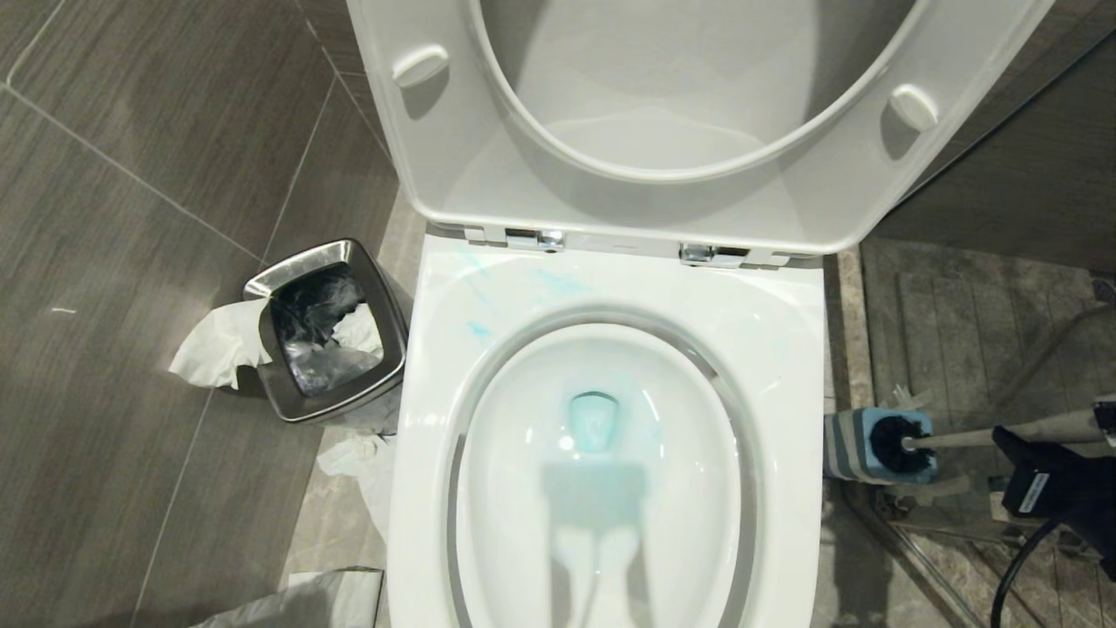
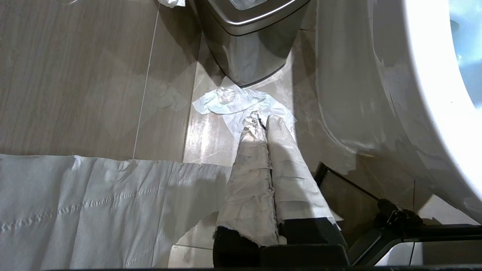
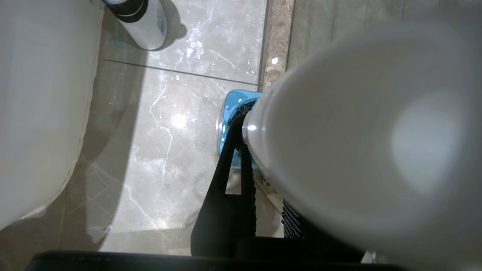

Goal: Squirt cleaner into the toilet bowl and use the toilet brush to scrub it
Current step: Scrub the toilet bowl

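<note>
Our right hand [image 1: 1003,436] was clamped on the handle of the toilet brush [image 1: 994,433], low at the right of the toilet bowl [image 1: 610,288], with the black bristle head sitting at the blue top of its holder [image 1: 859,447] on the floor. Our left hand [image 2: 260,124] hung near the floor on the other side of the bowl, its paper-wrapped fingers pressed together and holding nothing.

We judged the first half done: turquoise cleaner [image 1: 595,420] tinted the water at the drain, and faint streaks marked the rim near the hinges. Scrubbing was still ahead, since the brush had not reached the bowl (it looked barely out of the holder, if at all).

Around us, a steel waste bin [image 1: 327,327] stood by the bowl's left side with crumpled tissue [image 1: 214,344] spilling beside it, more paper [image 2: 94,203] lay on the floor, and a white bottle [image 3: 145,22] stood near the bowl's base. The seat [image 1: 697,113] was raised, so nothing blocked the bowl; the brush had only to clear the holder and the rim.
</note>
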Tool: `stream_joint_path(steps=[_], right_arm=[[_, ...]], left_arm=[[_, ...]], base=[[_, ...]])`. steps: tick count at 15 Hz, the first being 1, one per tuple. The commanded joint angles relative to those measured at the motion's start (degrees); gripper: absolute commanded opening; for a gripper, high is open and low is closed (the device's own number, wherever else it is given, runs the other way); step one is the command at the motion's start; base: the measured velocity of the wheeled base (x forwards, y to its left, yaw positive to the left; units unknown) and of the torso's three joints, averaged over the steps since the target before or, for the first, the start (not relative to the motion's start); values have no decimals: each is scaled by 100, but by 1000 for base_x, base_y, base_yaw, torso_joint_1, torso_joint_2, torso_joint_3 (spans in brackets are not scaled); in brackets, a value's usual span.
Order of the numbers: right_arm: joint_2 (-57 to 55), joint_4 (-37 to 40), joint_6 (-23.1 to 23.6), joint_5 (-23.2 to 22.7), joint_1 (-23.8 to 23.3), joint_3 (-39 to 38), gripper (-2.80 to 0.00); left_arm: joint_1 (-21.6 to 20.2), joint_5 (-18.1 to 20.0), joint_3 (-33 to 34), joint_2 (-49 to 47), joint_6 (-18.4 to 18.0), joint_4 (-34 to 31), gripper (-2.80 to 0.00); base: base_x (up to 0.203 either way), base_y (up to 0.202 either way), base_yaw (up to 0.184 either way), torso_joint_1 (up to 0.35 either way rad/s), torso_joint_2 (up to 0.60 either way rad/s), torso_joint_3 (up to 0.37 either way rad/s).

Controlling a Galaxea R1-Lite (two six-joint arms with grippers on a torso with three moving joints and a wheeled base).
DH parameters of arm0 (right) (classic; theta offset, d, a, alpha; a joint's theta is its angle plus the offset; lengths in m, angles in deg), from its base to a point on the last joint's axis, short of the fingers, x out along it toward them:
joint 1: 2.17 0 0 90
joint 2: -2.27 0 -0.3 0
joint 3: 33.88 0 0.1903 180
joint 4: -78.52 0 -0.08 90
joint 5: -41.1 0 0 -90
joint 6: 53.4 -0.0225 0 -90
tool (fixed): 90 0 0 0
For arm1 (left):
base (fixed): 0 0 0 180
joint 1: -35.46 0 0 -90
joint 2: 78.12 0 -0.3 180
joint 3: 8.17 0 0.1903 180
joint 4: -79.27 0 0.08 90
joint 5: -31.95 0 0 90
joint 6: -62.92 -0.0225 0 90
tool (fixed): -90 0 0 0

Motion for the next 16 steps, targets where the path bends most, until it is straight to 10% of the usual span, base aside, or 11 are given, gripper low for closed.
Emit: stream_joint_path(steps=[1, 16], right_arm=[[311, -45, 3, 0, -8, -134, -280], [1038, 62, -164, -96, -215, 288, -280]], left_arm=[[-1, -1, 9, 0, 4, -2, -280], [-1, -1, 9, 0, 1, -2, -280]], base=[[0, 0, 0, 0, 0, 0], [0, 0, 0, 0, 0, 0]])
